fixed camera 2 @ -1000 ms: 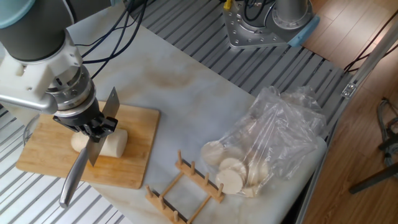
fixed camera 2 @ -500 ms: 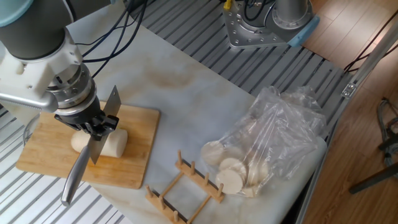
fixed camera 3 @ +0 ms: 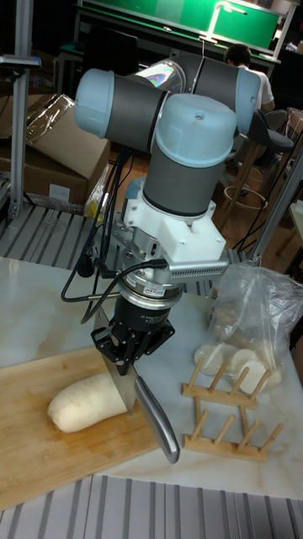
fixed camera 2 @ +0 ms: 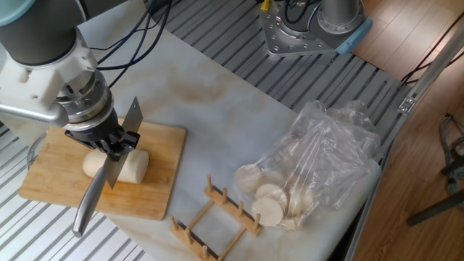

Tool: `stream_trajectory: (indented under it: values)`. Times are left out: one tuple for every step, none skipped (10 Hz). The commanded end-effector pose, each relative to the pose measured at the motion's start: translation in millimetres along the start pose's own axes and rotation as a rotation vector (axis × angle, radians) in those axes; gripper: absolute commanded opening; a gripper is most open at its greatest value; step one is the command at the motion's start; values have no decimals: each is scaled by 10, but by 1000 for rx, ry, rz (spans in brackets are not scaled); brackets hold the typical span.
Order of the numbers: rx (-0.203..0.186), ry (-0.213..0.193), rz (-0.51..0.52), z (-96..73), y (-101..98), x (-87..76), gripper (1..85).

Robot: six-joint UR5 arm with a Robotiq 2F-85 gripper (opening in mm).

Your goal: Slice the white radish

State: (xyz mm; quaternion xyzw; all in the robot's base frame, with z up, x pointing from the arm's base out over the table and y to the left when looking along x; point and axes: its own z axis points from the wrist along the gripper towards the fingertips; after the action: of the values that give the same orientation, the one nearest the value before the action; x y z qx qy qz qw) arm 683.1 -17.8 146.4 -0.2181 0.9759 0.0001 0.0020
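Slices (fixed camera 2: pixel 270 205) fill the bag (fixed camera 2: pixel 326 163) at right, while my gripper (fixed camera 2: pixel 114 142) clamps the knife (fixed camera 2: pixel 109 177) over the radish (fixed camera 2: pixel 130 167) on the board (fixed camera 2: pixel 156 170).

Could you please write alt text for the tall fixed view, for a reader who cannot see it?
A grey and blue robot arm's black two-finger gripper holds a steel kitchen knife, blade down at the flat end of a cream-white radish lying on a wooden cutting board. To the right stand a small wooden slotted rack and a clear plastic bag of pale round slices.
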Motion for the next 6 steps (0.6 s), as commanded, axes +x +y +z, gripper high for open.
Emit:
stream_trajectory:
  values:
    - [-6,-11,6,-8,7,-18,13]
    - [-7,-8,6,-23,10,-8,13]
    - [-10,-2,6,-34,18,1,13]
    - [-15,-5,6,-41,35,-20,13]
    - [-28,-3,2,-55,73,-38,13]
    - [-24,-1,-4,-73,65,-42,13]
